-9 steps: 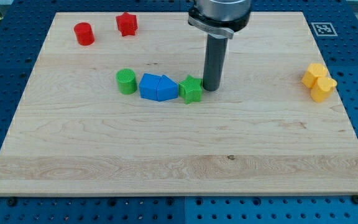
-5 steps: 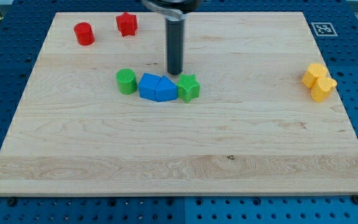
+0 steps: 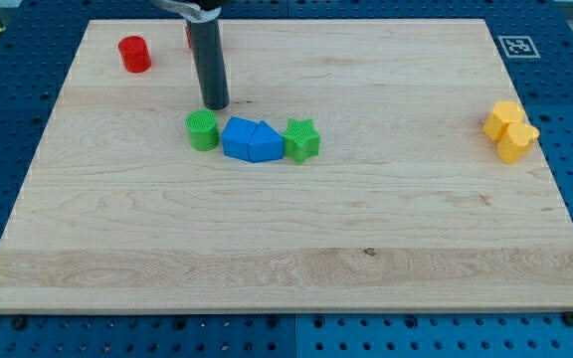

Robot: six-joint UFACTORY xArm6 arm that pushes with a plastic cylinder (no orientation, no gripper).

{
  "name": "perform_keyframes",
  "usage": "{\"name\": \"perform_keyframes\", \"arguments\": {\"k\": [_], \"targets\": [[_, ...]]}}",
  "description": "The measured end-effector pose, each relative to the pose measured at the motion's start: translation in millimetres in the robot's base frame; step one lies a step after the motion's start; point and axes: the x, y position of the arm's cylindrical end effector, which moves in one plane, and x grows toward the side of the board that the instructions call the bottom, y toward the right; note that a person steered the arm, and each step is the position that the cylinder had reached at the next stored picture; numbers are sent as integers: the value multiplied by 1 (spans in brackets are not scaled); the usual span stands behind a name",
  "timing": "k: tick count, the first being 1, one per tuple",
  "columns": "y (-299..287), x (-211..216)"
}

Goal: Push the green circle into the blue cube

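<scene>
The green circle (image 3: 203, 130) stands left of the board's middle, a small gap to the left of the blue blocks. Two blue blocks sit pressed together: a blue cube (image 3: 238, 138) on the left and a second blue block (image 3: 264, 142) on its right. A green star (image 3: 303, 141) touches the right blue block. My tip (image 3: 215, 105) rests on the board just above the green circle, slightly to its right, not touching it.
A red cylinder (image 3: 134, 54) sits at the top left. A red star (image 3: 189, 37) is mostly hidden behind my rod. Two yellow blocks (image 3: 509, 130) sit at the right edge. A marker tag (image 3: 516, 46) is at the top right corner.
My tip has moved left, from beside the green star's right, past above the blue blocks, to above the green circle. The green star has shifted slightly left; the other blocks have not moved.
</scene>
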Motion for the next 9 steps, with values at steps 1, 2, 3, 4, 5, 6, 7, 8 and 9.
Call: {"name": "perform_keyframes", "arguments": {"k": [1, 2, 3, 4, 5, 6, 7, 8, 9], "targets": [[0, 20], [0, 26], [-6, 23], [-47, 21], [-76, 25], [-75, 47], [-74, 47], [-57, 48], [-57, 51]]}}
